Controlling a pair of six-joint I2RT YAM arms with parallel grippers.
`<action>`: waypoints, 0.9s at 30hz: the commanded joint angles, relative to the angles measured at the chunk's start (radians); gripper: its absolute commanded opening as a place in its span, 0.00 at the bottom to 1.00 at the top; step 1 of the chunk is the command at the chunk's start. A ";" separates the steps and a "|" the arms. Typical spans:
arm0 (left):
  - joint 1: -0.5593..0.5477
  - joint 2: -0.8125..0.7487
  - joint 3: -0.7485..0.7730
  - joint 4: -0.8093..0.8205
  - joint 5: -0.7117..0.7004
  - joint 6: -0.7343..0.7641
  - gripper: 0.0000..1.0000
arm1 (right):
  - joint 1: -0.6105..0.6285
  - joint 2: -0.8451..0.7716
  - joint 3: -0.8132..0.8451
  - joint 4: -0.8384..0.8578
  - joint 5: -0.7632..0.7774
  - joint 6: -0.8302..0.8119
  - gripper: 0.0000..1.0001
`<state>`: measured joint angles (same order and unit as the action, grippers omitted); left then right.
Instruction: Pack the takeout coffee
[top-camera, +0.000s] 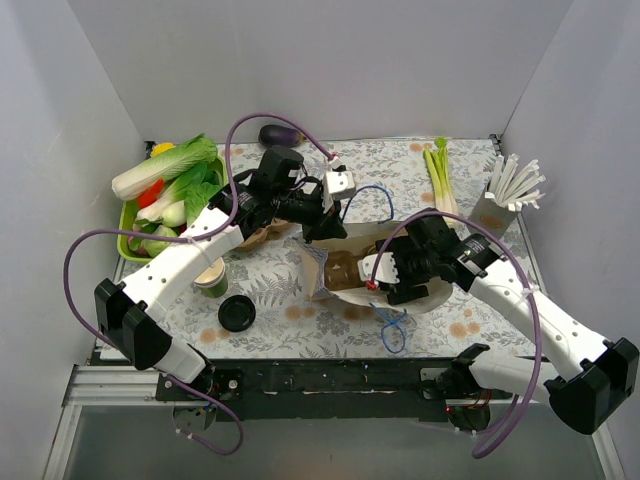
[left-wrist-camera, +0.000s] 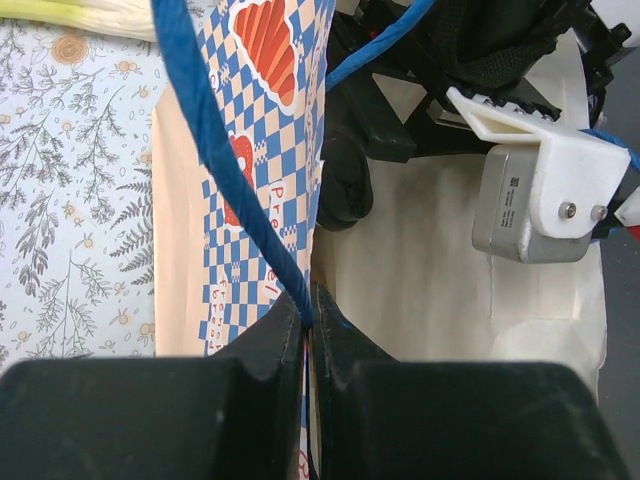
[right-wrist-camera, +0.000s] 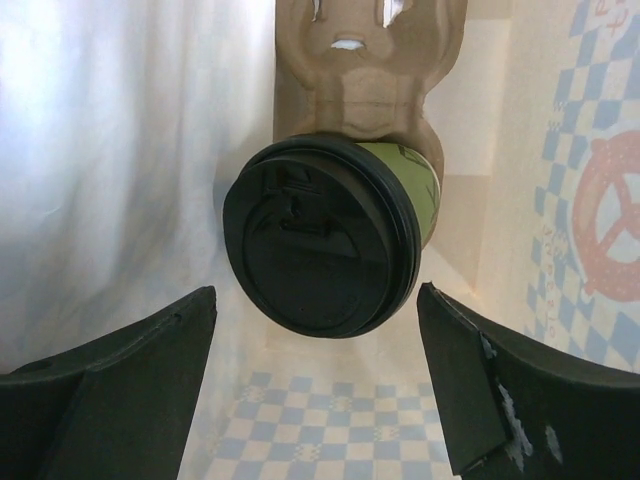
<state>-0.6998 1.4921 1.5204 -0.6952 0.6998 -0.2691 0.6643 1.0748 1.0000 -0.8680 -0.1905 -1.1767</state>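
The takeout coffee (right-wrist-camera: 320, 250), a green cup under a black lid, sits in a brown cardboard carrier (right-wrist-camera: 365, 60) inside a blue-checked paper bag (left-wrist-camera: 250, 150). In the right wrist view my right gripper (right-wrist-camera: 318, 390) is inside the bag with its jaws open. Its fingers stand on either side of the lid, a little short of it and not touching. My left gripper (left-wrist-camera: 308, 315) is shut on the bag's rim where the blue cord handle (left-wrist-camera: 215, 150) meets it. From above, the bag (top-camera: 355, 235) lies mid-table with the left gripper (top-camera: 318, 225) at its far side and the right gripper (top-camera: 372, 275) in its mouth.
Stacked lidless green cups (top-camera: 211, 277) and a loose black lid (top-camera: 237, 313) stand left of the bag. A green tray of vegetables (top-camera: 128, 215) fills the far left. An eggplant (top-camera: 281, 134), a leek (top-camera: 441, 180) and a box of white cutlery (top-camera: 505, 195) lie along the back and right.
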 joint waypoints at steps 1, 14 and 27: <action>-0.006 -0.035 -0.012 0.039 0.017 -0.015 0.00 | 0.008 0.033 0.090 0.012 -0.003 -0.008 0.86; 0.000 -0.018 -0.003 0.040 -0.011 0.002 0.00 | 0.008 0.088 0.180 -0.089 -0.112 0.043 0.72; 0.002 -0.015 -0.011 0.048 0.003 0.016 0.00 | 0.006 0.166 0.180 -0.022 -0.001 0.064 0.51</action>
<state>-0.7002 1.4937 1.5154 -0.6651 0.6880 -0.2684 0.6682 1.2297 1.1542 -0.9298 -0.2249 -1.1282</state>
